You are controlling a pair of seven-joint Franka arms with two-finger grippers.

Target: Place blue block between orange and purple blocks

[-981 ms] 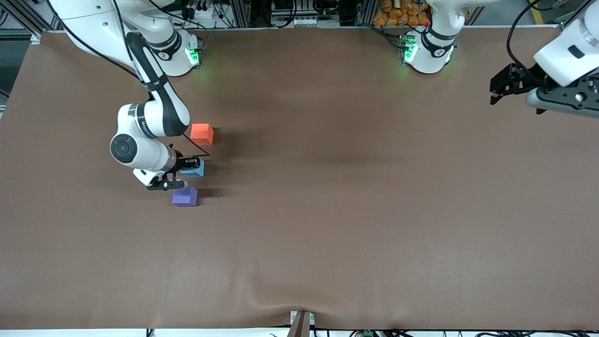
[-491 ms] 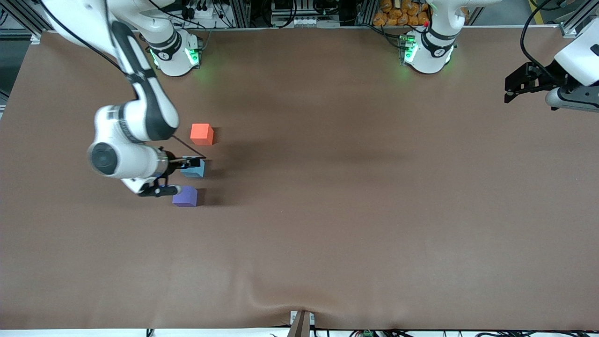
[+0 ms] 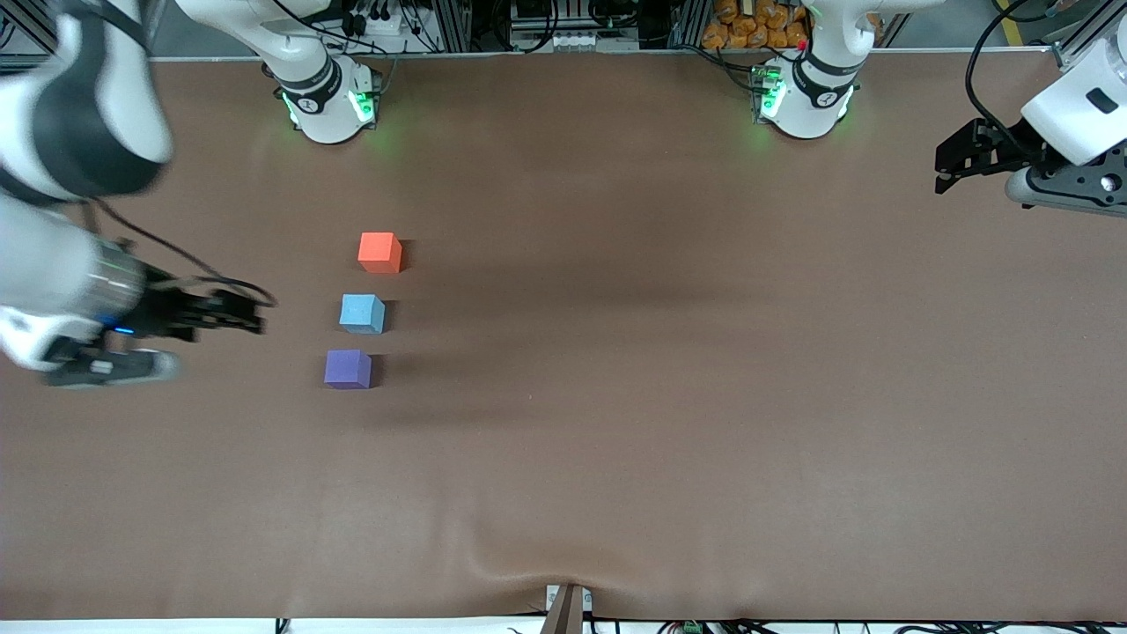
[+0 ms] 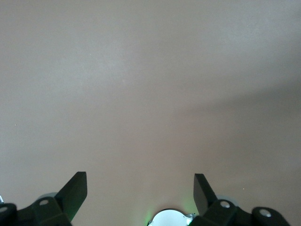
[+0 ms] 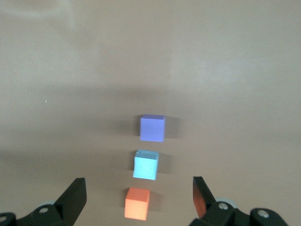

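Note:
Three small cubes stand in a short row on the brown table. The orange block (image 3: 379, 252) is farthest from the front camera, the blue block (image 3: 362, 313) sits in the middle, and the purple block (image 3: 347, 368) is nearest. Small gaps separate them. The right wrist view shows the same row: purple block (image 5: 153, 128), blue block (image 5: 146, 165), orange block (image 5: 137, 203). My right gripper (image 3: 248, 313) hangs open and empty, raised over the table toward the right arm's end, clear of the cubes. My left gripper (image 3: 946, 167) waits open over the left arm's end of the table, holding nothing.
The brown table cover (image 3: 669, 370) has a wrinkle at its front edge near a small fixture (image 3: 568, 608). Both arm bases (image 3: 327, 101) (image 3: 803, 97) stand along the table's edge farthest from the front camera. The left wrist view shows bare cover (image 4: 150, 94) and part of a white arm base at the bottom edge.
My right gripper opened, let go of the blue block between the other two cubes, and pulled up and away toward the right arm's end. The left arm shifted slightly.

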